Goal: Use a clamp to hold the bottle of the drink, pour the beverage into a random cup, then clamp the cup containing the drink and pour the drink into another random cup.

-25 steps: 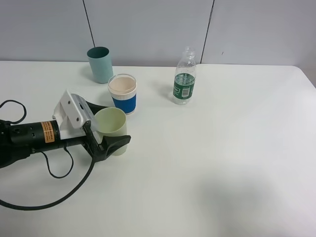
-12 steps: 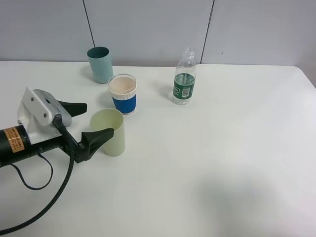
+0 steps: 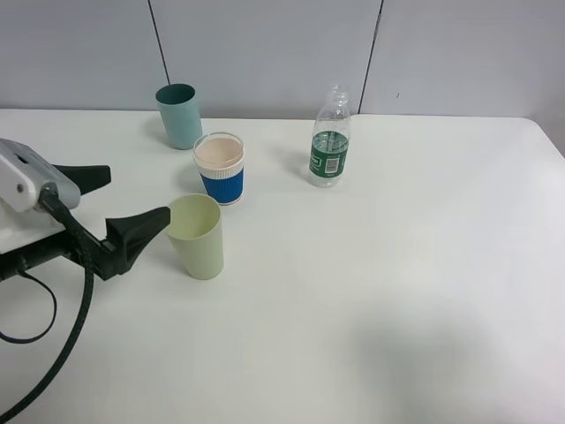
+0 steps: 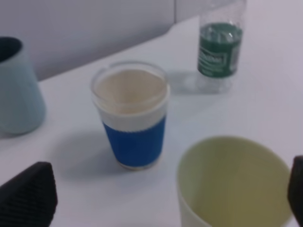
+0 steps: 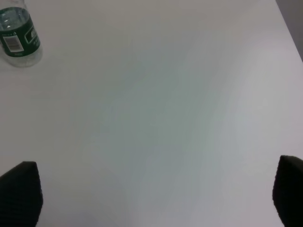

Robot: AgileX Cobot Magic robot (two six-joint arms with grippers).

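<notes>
Yellow-green cup (image 3: 199,237) upright just beside spread left gripper (image 3: 124,205), untouched

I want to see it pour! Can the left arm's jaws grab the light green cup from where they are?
Probably yes. The left gripper is open, just beside the light green cup, with nothing between them. The blue-banded cup stands apart behind.

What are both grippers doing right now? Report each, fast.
Left gripper: open, holding nothing, beside the pale yellow-green cup.
Right gripper: open, holding nothing, over bare table.
</notes>
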